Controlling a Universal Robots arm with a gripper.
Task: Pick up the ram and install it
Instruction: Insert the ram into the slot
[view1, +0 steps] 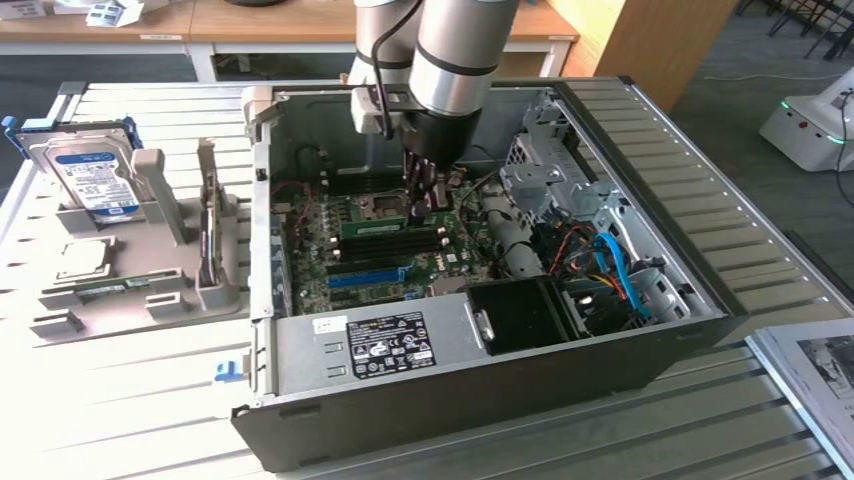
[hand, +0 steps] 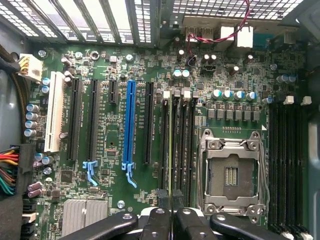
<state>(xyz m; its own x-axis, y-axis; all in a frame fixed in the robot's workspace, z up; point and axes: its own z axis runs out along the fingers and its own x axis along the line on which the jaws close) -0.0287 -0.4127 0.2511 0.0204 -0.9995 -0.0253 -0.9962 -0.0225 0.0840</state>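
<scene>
The ram is a thin green stick standing on edge over the black memory slots of the motherboard inside the open computer case. My gripper reaches down into the case from above, at the stick's end on the exterior view's right. In the wrist view the ram shows edge-on as a narrow line between the black slots. My gripper is shut on it, with a black fingertip on each side. Whether the stick is fully seated I cannot tell.
An empty silver processor socket lies beside the slots, and a blue slot strip on their other side. Cables and a power supply crowd the case. A grey fixture with a hard drive stands at the exterior view's left.
</scene>
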